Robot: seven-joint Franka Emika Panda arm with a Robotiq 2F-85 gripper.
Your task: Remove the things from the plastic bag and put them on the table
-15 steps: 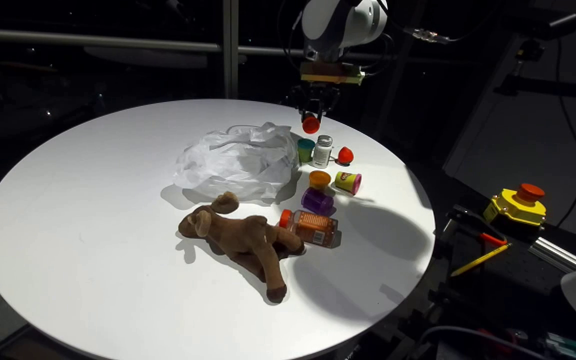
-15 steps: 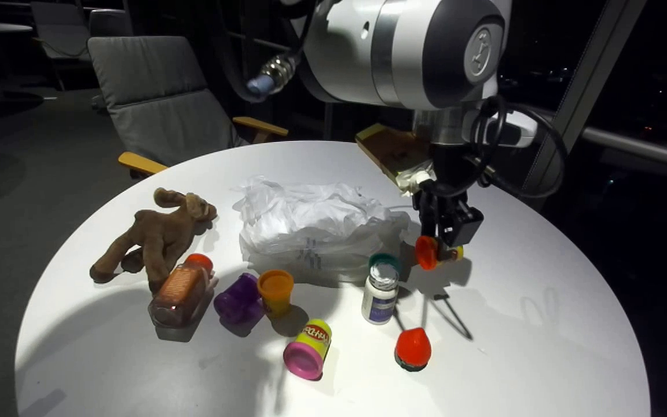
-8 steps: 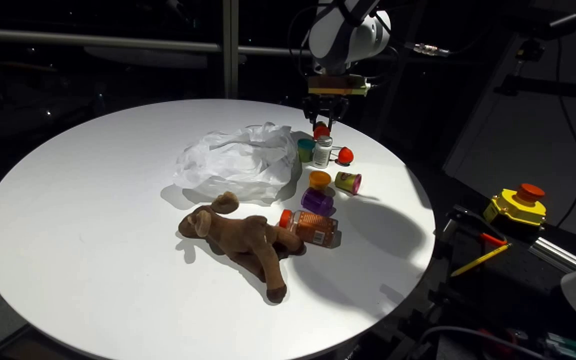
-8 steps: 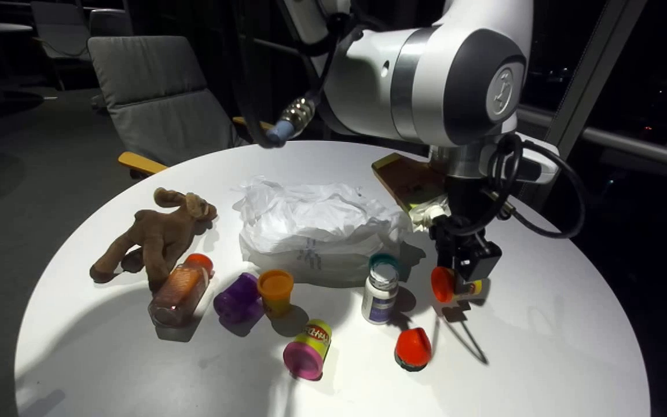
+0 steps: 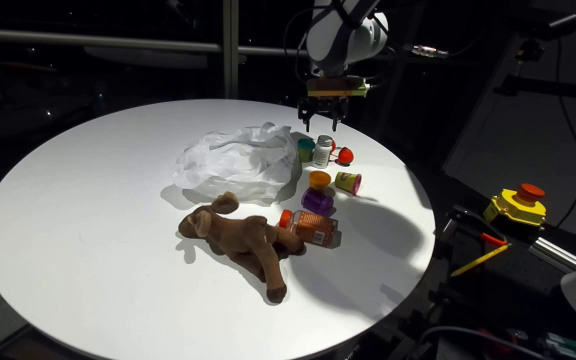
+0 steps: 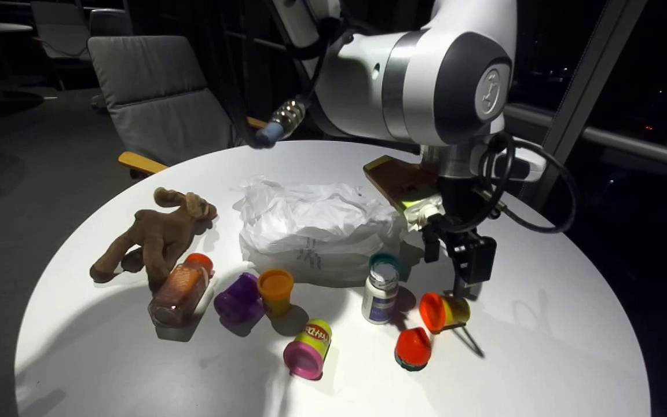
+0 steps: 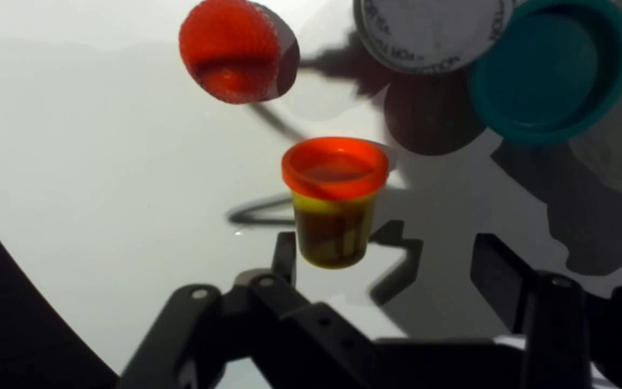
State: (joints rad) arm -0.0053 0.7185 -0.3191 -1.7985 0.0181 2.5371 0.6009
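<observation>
while the pincer hangs over the counter with jaws well apart, the red-lidded tub lies on its side just below, near the red toy, plastic bag between tub and brown plush animal.

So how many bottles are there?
2: a white bottle standing beside a teal-lidded tub, and an orange-capped bottle lying by the plush animal. The plastic bag may hide more.
</observation>
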